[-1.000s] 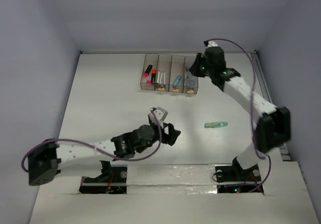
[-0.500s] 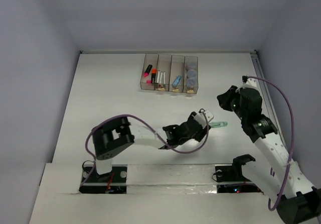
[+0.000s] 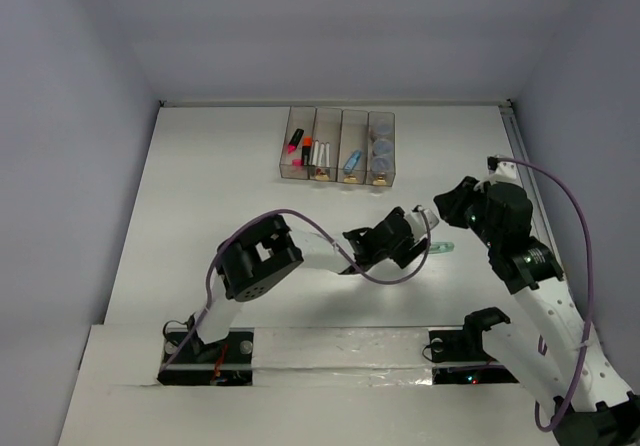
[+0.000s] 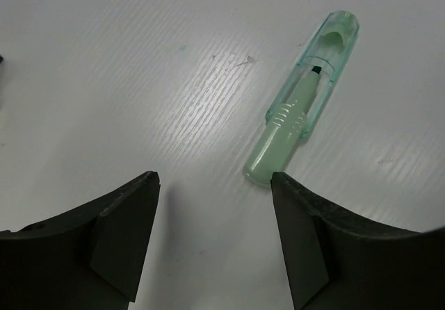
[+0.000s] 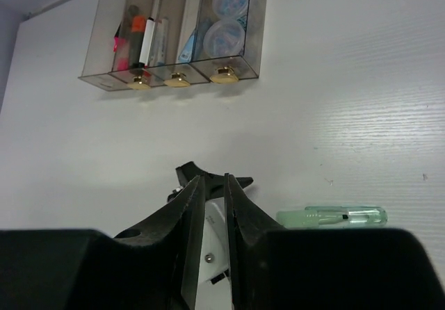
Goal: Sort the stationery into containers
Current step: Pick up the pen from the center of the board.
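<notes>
The marker [image 4: 299, 108] lay flat on the bench [image 3: 220, 196], well apart from the bins [image 3: 341, 131] (which already held other stationery). The left end effector [image 4: 212, 185] hung over it, jaws spread and empty, but the marker sat off to one side. Its butt end lay just beside one finger, just between the two. Closing from there would likely have caught only that end. Or a finger might have come down on the barrel and sent the round body rolling across the smooth bench. The right end effector [image 5: 213, 185], fingers pressed almost together and holding nothing, hovered near the left wrist, so a sideways correction risked a knock between the arms.
</notes>
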